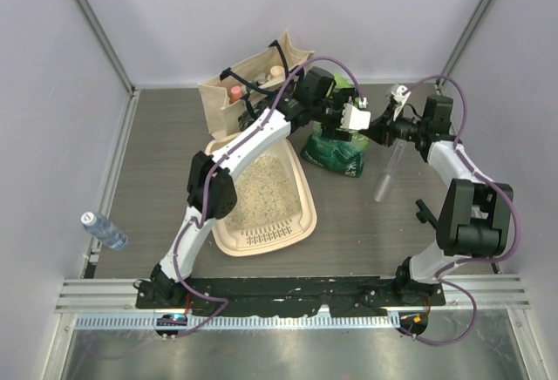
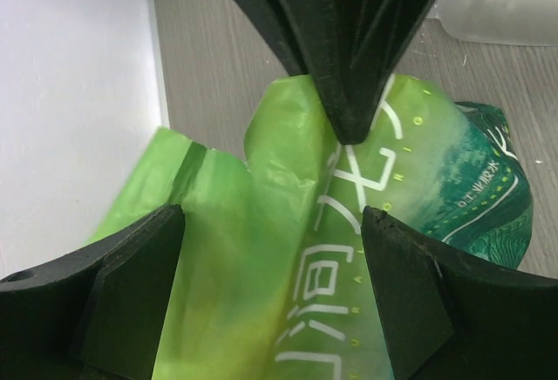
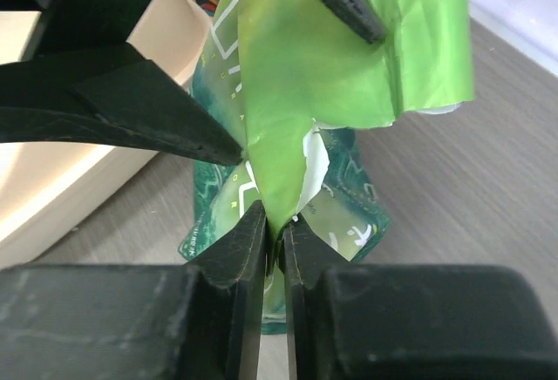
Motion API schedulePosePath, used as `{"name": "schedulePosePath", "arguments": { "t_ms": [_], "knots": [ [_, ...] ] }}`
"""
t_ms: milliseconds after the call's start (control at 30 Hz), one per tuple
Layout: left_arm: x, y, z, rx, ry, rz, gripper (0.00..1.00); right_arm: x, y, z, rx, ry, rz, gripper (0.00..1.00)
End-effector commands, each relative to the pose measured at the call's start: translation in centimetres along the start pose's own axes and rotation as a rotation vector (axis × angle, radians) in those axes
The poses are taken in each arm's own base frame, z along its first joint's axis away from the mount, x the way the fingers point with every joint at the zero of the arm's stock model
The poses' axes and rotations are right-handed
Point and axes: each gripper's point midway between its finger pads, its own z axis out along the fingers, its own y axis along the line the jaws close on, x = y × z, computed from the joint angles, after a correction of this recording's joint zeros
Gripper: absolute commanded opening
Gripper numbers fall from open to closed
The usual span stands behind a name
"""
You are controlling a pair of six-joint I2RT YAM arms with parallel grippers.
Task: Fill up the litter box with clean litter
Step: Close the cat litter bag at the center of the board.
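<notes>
The cream litter box (image 1: 301,190) lies left of centre, with pale speckled clean litter (image 1: 261,184) covering its floor. A green plastic bag (image 1: 336,152) with white characters stands at its far right corner. My right gripper (image 3: 272,223) is shut on the bag's (image 3: 288,75) top edge and shows in the top view (image 1: 373,132). My left gripper (image 2: 272,223) is open, its fingers (image 2: 139,284) standing on either side of the bag's (image 2: 261,275) raised top without pinching it; it also shows in the top view (image 1: 353,129). The box's cream rim (image 3: 70,184) is at the left of the right wrist view.
A beige tote bag (image 1: 253,84) with bottles inside stands behind the box. A clear plastic tube (image 1: 386,171) lies right of the green bag, also in the left wrist view (image 2: 506,5). A water bottle (image 1: 105,230) lies at the left edge. Walls enclose the table.
</notes>
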Motion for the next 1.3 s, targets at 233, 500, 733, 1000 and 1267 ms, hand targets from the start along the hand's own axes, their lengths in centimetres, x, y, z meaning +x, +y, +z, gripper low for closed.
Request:
{"name": "schedulePosePath", "arguments": {
  "t_ms": [233, 500, 733, 1000, 1267],
  "knots": [
    [-4.2, -0.3, -0.9, 0.086, -0.196, 0.093, 0.84, -3.8, 2.7, -0.6, -0.099, -0.073, 0.261, 0.08],
    [-4.6, -3.4, -0.8, 0.212, -0.257, 0.14, 0.8, -6.7, 3.1, -0.8, -0.209, -0.078, 0.311, 0.05],
    [-3.5, -2.6, 1.0, 0.166, -0.282, 0.186, 0.74, -3.9, 6.8, -0.7, -0.237, 0.068, 0.329, 0.01],
    [-1.6, -4.9, 1.3, 0.248, -0.248, 0.25, 0.48, -3.0, 8.1, -2.4, -0.369, 0.221, 0.095, 0.01],
    [0.2, -5.6, 0.8, 0.283, -0.179, 0.293, 0.2, -3.9, 7.9, -3.9, -0.313, 0.27, -0.013, 0.33]
  ]
}}
